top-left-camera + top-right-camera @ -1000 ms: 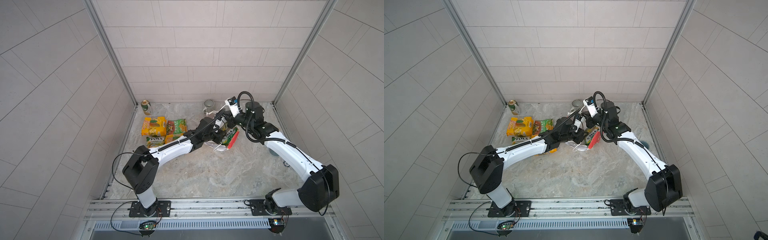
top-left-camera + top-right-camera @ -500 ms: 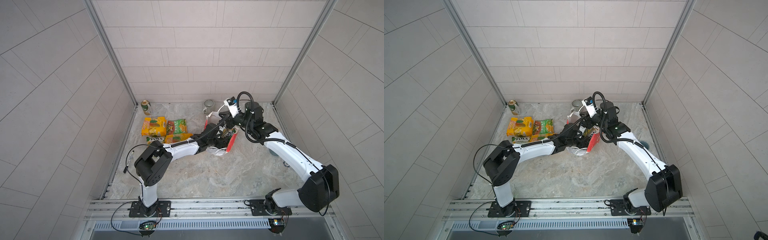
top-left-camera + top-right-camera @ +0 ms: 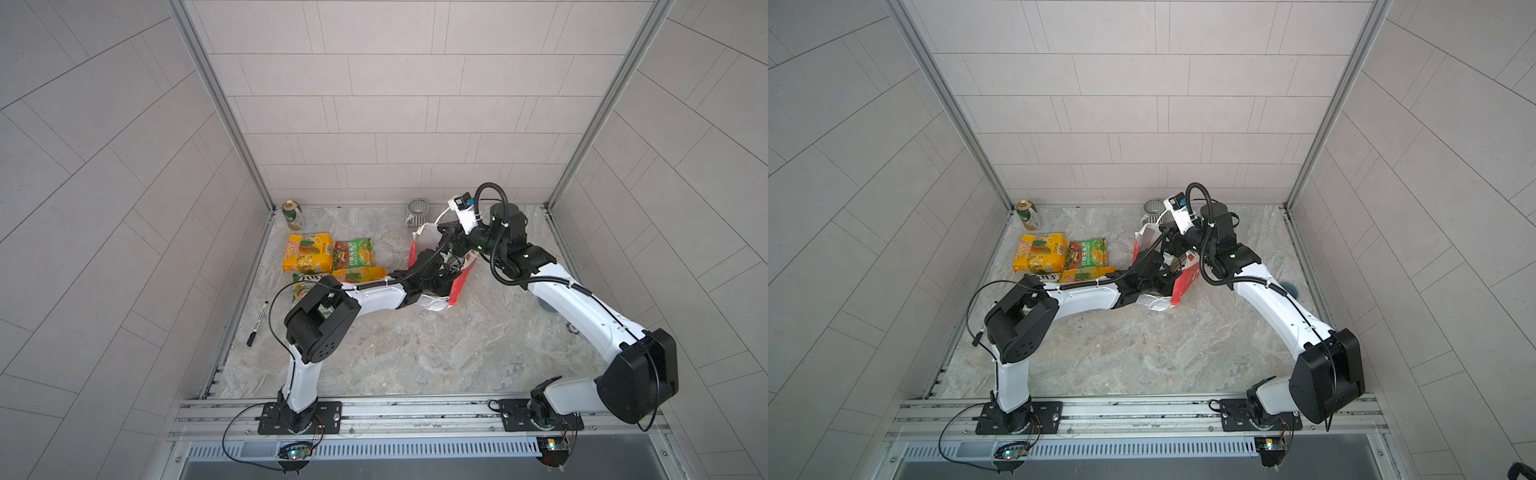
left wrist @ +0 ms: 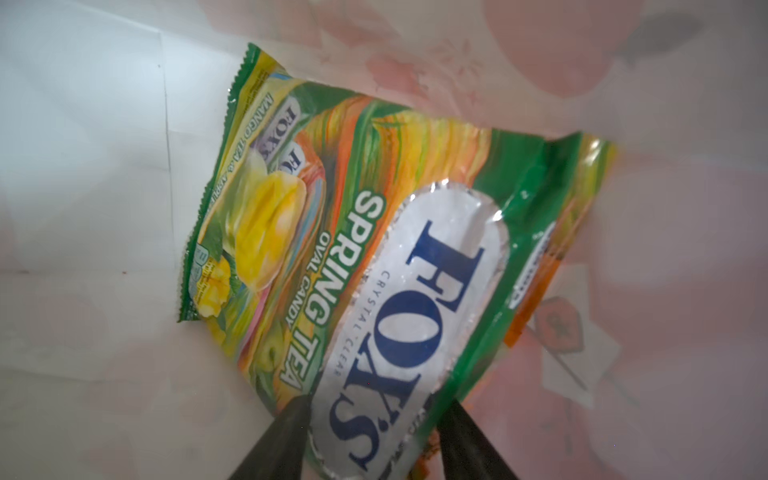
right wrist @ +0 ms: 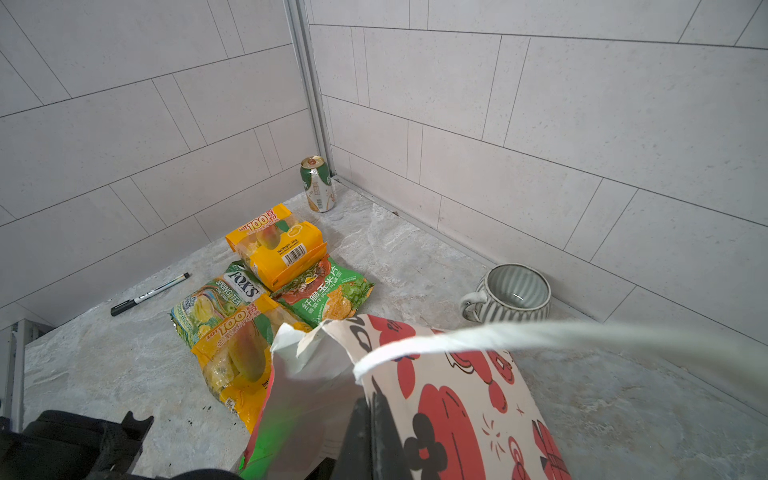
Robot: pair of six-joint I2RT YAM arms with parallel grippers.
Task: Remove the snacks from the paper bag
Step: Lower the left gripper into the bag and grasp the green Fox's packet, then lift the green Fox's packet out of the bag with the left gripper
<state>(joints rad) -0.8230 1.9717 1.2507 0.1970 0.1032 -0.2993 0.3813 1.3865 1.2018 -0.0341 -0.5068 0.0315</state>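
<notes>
Inside the paper bag [image 5: 449,374], the left fingers [image 4: 282,440] were spread to either side of the near end of a green FOX'S packet [image 4: 374,270]. They looked to be right at its edges, but honestly I couldn't tell if they were squeezing it or just straddling it. That packet lay flat against the bag's white inner wall and seemed to be the only snack in there, though anything under it was hidden. The right fingers [image 5: 361,440] were pressed together on the bag's rim, pinching the paper so the mouth stayed up. Beyond them, out on the surface [image 5: 104,365], four packets already lay in a touching cluster: a big yellow packet [image 5: 274,245], a green chips packet [image 5: 328,295], a second Spring Tea packet [image 5: 216,299] and a mango packet [image 5: 237,353] closest to the bag. So I'd call it four out, one to go. Not part of the job: a drink can [image 5: 318,183] in the corner past the cluster, a ribbed mug [image 5: 511,295] near the bag, and a marker pen [image 5: 149,293] well apart. Likely snags: the bag walls sat close around the left fingers, a cord handle [image 5: 540,332] ran across by the right fingers, and the left arm [image 3: 374,297] lay right beside the cluster.
</notes>
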